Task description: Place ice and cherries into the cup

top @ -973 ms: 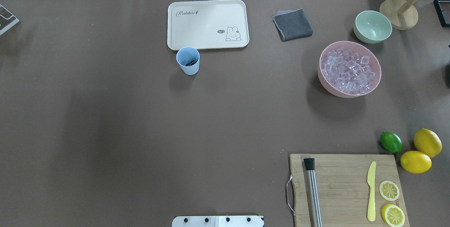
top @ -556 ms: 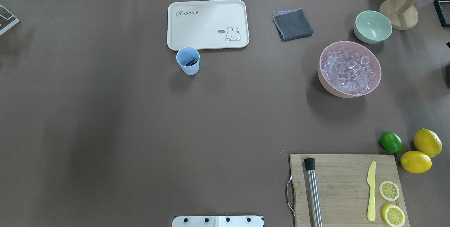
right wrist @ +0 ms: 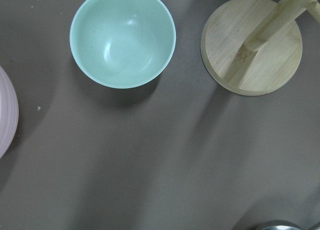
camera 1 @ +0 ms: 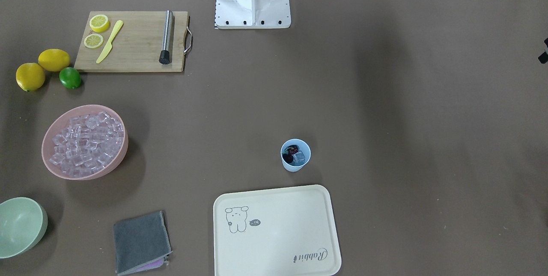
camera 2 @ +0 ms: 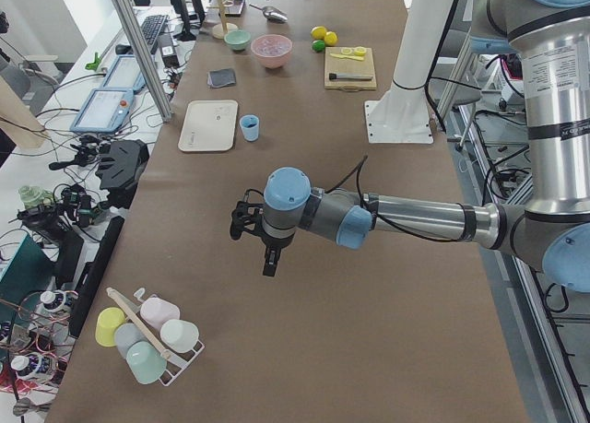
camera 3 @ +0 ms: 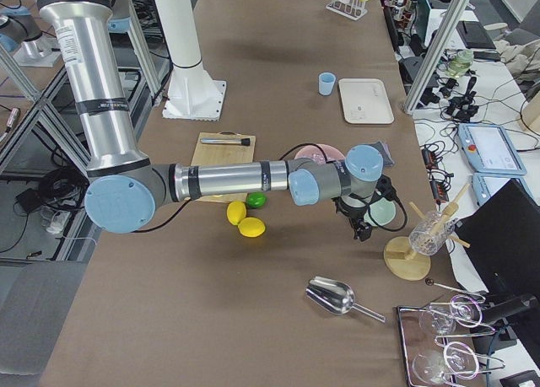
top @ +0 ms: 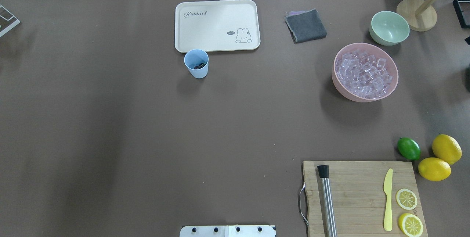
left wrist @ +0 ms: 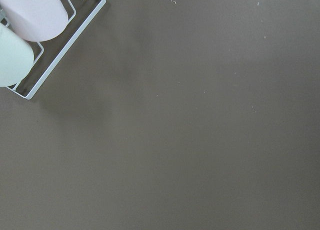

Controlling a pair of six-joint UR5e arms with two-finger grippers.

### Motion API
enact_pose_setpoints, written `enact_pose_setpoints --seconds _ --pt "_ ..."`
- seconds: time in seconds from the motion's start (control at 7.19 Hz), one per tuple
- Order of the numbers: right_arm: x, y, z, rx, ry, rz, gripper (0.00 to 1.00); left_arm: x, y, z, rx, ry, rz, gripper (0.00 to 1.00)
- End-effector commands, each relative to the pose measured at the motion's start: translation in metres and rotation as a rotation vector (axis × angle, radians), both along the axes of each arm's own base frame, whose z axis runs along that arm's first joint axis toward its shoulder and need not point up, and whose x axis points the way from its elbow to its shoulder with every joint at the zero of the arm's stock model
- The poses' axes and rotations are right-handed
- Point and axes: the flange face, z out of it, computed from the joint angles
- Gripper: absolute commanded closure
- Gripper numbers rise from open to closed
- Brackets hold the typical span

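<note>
The light blue cup [top: 196,63] stands on the table just in front of the cream tray; it also shows in the front view [camera 1: 295,155]. Inside it lie the dark cherries [camera 1: 290,151] and a clear ice cube [camera 1: 299,158]. Many more ice cubes [top: 363,73] fill the pink bowl [top: 337,82]. My left gripper [camera 2: 268,257] hangs over bare table far from the cup, near a cup rack; I cannot tell its state. My right gripper [camera 3: 363,228] hangs over the pale green bowl and a wooden stand; I cannot tell its state.
A cream tray [top: 216,25], a grey cloth [top: 305,25] and a pale green bowl [top: 389,27] sit at the back. A cutting board [top: 360,185] holds a muddler, knife and lemon slices, with a lime [top: 408,148] and lemons beside it. A metal scoop [camera 3: 333,296] lies beyond.
The cup, bowls and tray have not moved. No gripper shows clearly in the overhead frames.
</note>
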Motion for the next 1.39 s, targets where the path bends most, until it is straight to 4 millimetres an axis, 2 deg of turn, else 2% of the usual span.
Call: enact_pose_setpoints --seconds 0.0,0.14,0.28,0.42,0.56,0.7,0.83,0.97,1.11,1.25 --pt "-0.002 -0.015 -0.018 -0.034 -0.004 0.026 0.02 -0.004 0.009 0.010 -0.003 -0.006 -0.006 0.02" --pt "-0.003 -0.019 -0.020 -0.032 0.005 0.027 0.02 -0.006 0.015 0.016 -0.013 -0.011 -0.009 0.02" --pt "-0.002 -0.020 -0.021 -0.030 0.005 0.028 0.02 -0.005 0.008 0.011 -0.008 -0.010 -0.016 0.02" --pt "0.000 -0.010 -0.003 -0.044 0.006 0.022 0.02 -0.003 -0.005 0.007 0.011 -0.010 -0.010 0.02" --pt "0.010 -0.007 0.000 -0.049 -0.001 0.034 0.02 -0.001 -0.041 -0.026 0.079 -0.005 -0.010 0.02" --pt "0.011 -0.005 0.005 -0.053 0.007 0.035 0.02 0.002 -0.086 -0.031 0.098 -0.033 -0.017 0.02" --pt "0.012 -0.004 0.005 -0.053 0.001 0.037 0.02 0.010 -0.127 -0.050 0.126 -0.068 -0.033 0.02" --pt "0.013 -0.002 0.009 -0.056 0.008 0.036 0.02 0.022 -0.147 -0.052 0.095 -0.068 -0.045 0.02" --pt "0.013 -0.003 0.008 -0.054 0.009 0.038 0.02 0.021 -0.153 -0.057 0.111 -0.081 -0.050 0.02" --pt "0.010 -0.005 0.002 -0.054 0.003 0.041 0.02 0.038 -0.184 -0.058 0.097 -0.100 -0.037 0.02"
